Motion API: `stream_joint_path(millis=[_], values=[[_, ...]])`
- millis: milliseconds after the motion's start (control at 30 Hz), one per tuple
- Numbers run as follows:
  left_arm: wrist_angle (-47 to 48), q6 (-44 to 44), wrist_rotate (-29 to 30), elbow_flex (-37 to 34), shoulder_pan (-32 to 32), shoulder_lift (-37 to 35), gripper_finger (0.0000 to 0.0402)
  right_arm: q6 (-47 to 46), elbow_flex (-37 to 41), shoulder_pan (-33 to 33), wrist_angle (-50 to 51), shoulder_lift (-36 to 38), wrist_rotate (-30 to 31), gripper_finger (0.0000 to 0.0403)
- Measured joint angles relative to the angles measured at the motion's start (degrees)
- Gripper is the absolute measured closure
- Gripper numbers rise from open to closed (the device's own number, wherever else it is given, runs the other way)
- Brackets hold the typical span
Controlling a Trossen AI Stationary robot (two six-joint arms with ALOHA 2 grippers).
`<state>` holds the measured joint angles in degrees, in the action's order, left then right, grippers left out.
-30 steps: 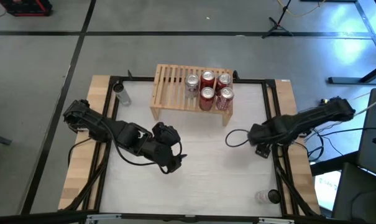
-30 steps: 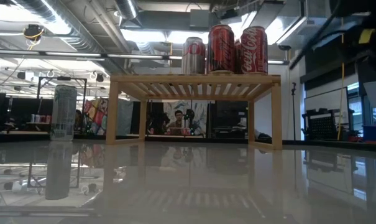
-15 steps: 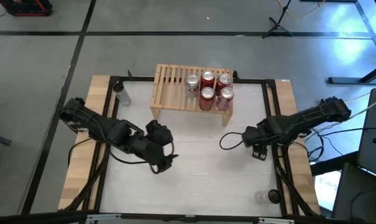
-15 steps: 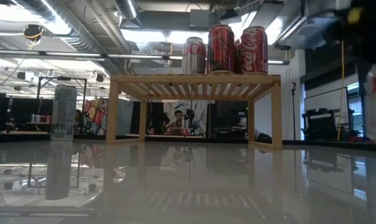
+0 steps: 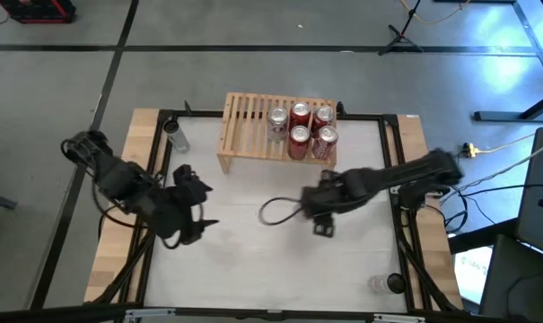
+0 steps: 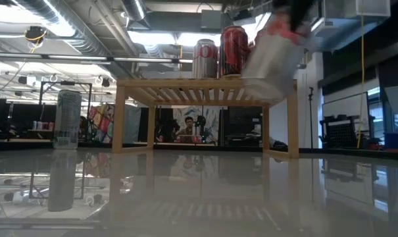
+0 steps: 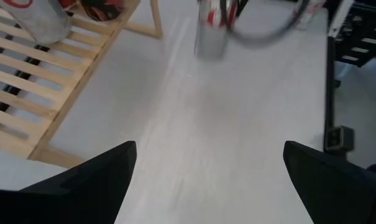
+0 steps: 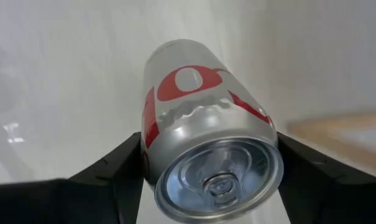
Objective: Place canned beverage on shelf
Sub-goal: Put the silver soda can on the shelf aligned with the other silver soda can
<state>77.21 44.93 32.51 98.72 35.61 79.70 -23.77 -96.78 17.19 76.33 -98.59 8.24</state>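
Observation:
The shelf [image 5: 273,133] is a low light-wood rack at the table's far edge. Several red and silver cans [image 5: 300,126] stand on the right part of its slatted top. My right gripper [image 5: 318,208] is over the table's middle, in front of the shelf, shut on a silver can with red lettering [image 8: 203,124]. In the low view that can [image 6: 271,56] hangs tilted at the height of the shelf top. My left gripper [image 5: 192,220] is open over the table's left part with nothing between its fingers [image 7: 94,180]. My right gripper pinches the silver can by its round side wall [image 8: 151,165], one finger [image 8: 107,177] on each side. The fingers come from above, pointing steeply down, and one end face [image 8: 215,180] of the can is turned toward the wrist. The can is lifted clear of the table and tilted.
A tall silver-green can [image 5: 174,136] stands on the table left of the shelf. A small round object [image 5: 383,284] sits at the near right corner. The left part of the shelf top [image 7: 32,68] is bare slats. White table [image 5: 253,269] lies in front.
My right gripper has swung from the table's right edge toward the middle and risen, carrying the silver can, which now shows tilted in front of the shelf's right end. My left gripper has drawn back toward the table's left edge, staying open.

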Motion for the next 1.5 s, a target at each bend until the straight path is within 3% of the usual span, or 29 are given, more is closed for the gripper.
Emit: stream_joint_path(millis=[200,400,1133,1367,1500], values=[[0.9,-0.4,1.9,0.0,2.0,-2.0,0.0005,1.8,-19.3,-0.8,8.8,-18.0,-3.6,0.0135],[1.9,-0.5,1.9,0.0,2.0,-2.2,0.0005,2.7,-28.4,-1.8,9.1,-27.5,-8.4,0.0135],[1.6,-1.7,2.3,0.0,2.0,-2.1,0.0005,1.1,-24.1,-3.3,2.6,-28.8,-7.7,0.0133],[1.2,-1.9,1.3,0.0,2.0,-2.1,0.0005,1.1,-24.2,-3.3,-1.0,-28.6,-7.2,0.0026],[-0.1,-1.7,1.4,0.0,2.0,-2.1,0.0005,1.5,-24.2,-3.3,-2.7,-28.6,-7.2,0.0012]])
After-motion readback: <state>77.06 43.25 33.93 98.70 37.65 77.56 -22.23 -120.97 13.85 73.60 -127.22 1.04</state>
